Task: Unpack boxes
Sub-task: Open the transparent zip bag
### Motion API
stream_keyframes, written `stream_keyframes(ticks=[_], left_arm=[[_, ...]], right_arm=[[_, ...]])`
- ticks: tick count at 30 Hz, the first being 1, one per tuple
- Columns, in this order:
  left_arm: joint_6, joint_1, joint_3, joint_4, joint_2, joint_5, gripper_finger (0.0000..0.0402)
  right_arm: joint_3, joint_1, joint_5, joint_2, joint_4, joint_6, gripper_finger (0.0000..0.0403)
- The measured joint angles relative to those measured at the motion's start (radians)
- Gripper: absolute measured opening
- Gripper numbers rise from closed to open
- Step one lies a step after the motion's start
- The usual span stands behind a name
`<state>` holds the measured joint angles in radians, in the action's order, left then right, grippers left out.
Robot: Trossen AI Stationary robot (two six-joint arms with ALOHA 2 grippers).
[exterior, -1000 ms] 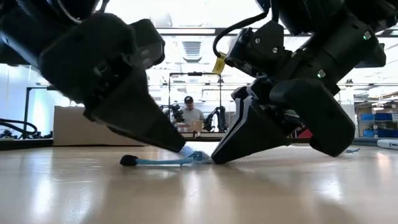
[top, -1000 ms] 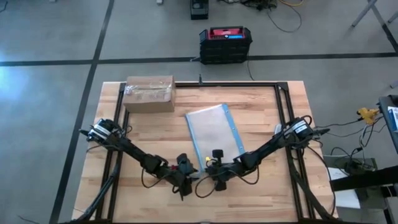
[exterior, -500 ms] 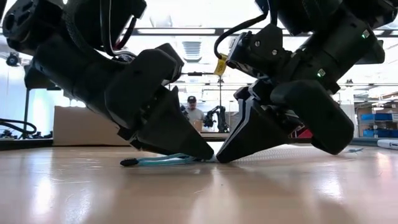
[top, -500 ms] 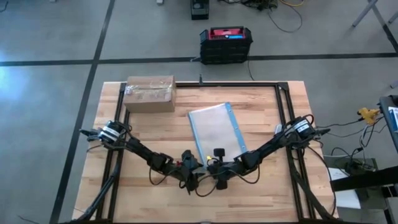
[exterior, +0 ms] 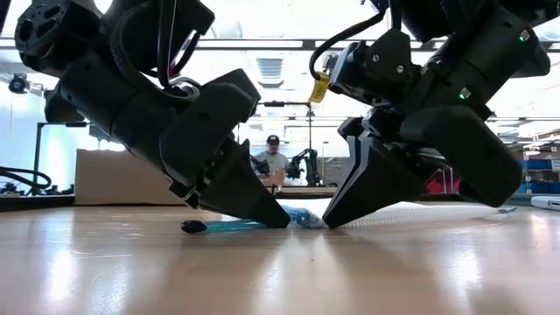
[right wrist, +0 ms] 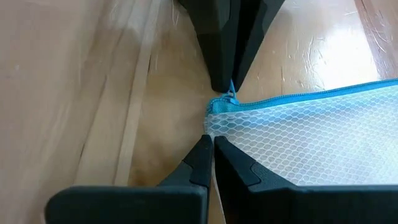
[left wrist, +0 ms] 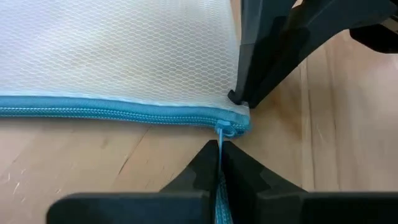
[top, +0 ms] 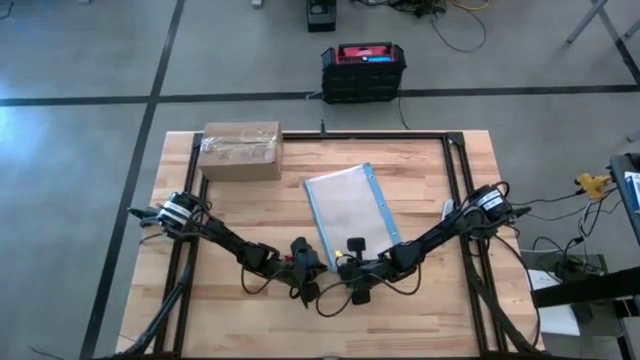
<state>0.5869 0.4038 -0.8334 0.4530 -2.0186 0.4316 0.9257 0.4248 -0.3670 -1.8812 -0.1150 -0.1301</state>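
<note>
The brown cardboard box rests on its bottom at the table's far left, and no gripper touches it. A flat clear mesh pouch with a blue zipper edge lies in the middle of the table. Both grippers meet at its near left corner. My left gripper comes from the left and is shut on the blue zipper pull. My right gripper comes from the right and is shut on the pouch's corner. The pull cord's black end lies on the table behind the left fingers. My left gripper pinches the blue zipper pull between its two fingertips, right at the zipper's end. The fingers slant down from the table's left side, and the cord runs back between them. My right gripper pinches the pouch's corner beside the zipper's end between its two fingers, slanting down from the table's right side. The rest of the pouch lies flat on the table.
A black-and-red plastic case stands on the floor beyond the table's far edge. A black frame rail runs along the table's far side. Bare wood lies at the near left and far right. A person sits in the room behind.
My left gripper has gone down and toward the table's right edge, up to the pouch's near corner, where the zipper pull now sits between its fingers. The pull cord's black end has slid a little toward the pouch.
</note>
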Motion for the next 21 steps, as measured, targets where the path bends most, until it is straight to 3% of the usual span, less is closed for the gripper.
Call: stream_keyframes(ticks=[6, 10, 16, 18, 21], left_arm=[[-0.002, 0.001, -0.010, -0.007, 0.001, 0.002, 0.0001], [-0.021, 0.002, -0.025, -0.013, 0.000, 0.020, 0.0000], [-0.028, 0.001, -0.030, -0.016, 0.000, 0.029, 0.0000], [-0.028, 0.001, -0.030, -0.014, 0.000, 0.031, 0.0000], [-0.028, 0.001, -0.030, -0.013, 0.000, 0.033, 0.0000]], right_arm=[[0.006, 0.005, 0.001, 0.007, -0.010, 0.008, 0.0007], [0.024, 0.005, -0.002, 0.008, -0.012, -0.013, 0.0046], [0.028, 0.000, -0.089, 0.008, -0.014, -0.073, 0.0106], [0.025, 0.000, -0.088, 0.006, -0.013, -0.092, 0.0107], [0.025, 0.000, -0.070, -0.007, -0.007, -0.120, 0.0076]])
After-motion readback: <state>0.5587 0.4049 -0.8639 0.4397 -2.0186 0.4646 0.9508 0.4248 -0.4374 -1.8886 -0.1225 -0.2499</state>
